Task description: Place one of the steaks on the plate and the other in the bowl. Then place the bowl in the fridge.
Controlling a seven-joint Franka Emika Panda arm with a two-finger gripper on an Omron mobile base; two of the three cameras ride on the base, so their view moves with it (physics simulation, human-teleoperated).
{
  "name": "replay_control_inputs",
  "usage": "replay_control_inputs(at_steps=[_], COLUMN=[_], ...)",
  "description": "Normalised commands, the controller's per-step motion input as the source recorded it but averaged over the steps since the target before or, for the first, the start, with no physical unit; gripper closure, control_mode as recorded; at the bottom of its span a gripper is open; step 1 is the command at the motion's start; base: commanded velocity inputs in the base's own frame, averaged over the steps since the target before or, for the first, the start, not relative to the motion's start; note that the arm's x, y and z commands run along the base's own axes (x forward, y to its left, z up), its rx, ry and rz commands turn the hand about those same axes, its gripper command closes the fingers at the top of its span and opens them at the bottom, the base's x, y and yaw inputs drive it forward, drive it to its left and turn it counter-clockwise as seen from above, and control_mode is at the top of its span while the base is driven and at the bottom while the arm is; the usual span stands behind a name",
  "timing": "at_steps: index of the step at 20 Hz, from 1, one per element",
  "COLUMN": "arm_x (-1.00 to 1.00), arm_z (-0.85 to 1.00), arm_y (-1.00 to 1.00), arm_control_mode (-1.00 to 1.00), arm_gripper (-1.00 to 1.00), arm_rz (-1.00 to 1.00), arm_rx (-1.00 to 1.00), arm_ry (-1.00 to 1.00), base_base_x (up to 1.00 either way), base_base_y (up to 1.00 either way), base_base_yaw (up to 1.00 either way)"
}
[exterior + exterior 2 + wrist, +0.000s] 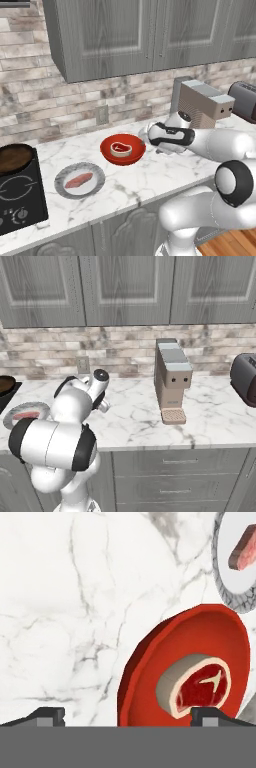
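Observation:
The red bowl [122, 150] stands on the marble counter with the round, fat-rimmed steak [120, 148] lying in it. To its left the grey plate [80, 181] carries the flat pink steak [78, 180]. My gripper [145, 136] hovers by the bowl's right rim, open and holding nothing. In the hand view the bowl [150, 662] and its steak [200, 686] lie ahead of the right fingertip, and the plate [225, 577] with the pink steak [243, 552] sits at the top right. From the right base view the arm covers part of the plate [27, 406]. The fridge is out of view.
A stove with a dark pan [15, 157] stands left of the plate. A tan coffee machine [200, 102] and a dark toaster [245, 100] stand to the right of the bowl. Grey cupboards [115, 35] hang above. The counter's front edge [125, 202] runs close to the plate.

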Motion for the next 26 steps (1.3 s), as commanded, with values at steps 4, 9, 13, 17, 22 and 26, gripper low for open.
replay_control_inputs(at_steps=[4, 9, 13, 17, 22, 26], arm_x=[0.0, 0.04, 0.14, 0.23, 0.19, 0.28], arm_z=[-0.25, -0.13, -0.15, -0.09, -0.11, -0.19], arm_y=[0.02, 0.08, 0.11, 0.02, 0.0, 0.06], arm_control_mode=[-1.0, -1.0, -1.0, -1.0, -1.0, -1.0], arm_gripper=[-1.0, -1.0, -1.0, -1.0, -1.0, -1.0], arm_rz=[-0.03, -0.03, -0.04, -0.03, -0.04, -0.03], arm_rx=[0.0, 0.0, 0.0, 0.0, 0.0, 0.0], arm_ry=[0.0, 0.0, 0.0, 0.0, 0.0, 0.03], base_base_x=[0.0, 0.0, 0.0, 0.0, 0.0, 0.0], base_base_y=[0.0, 0.0, 0.0, 0.0, 0.0, 0.0], base_base_yaw=[0.0, 0.0, 0.0, 0.0, 0.0, 0.0])
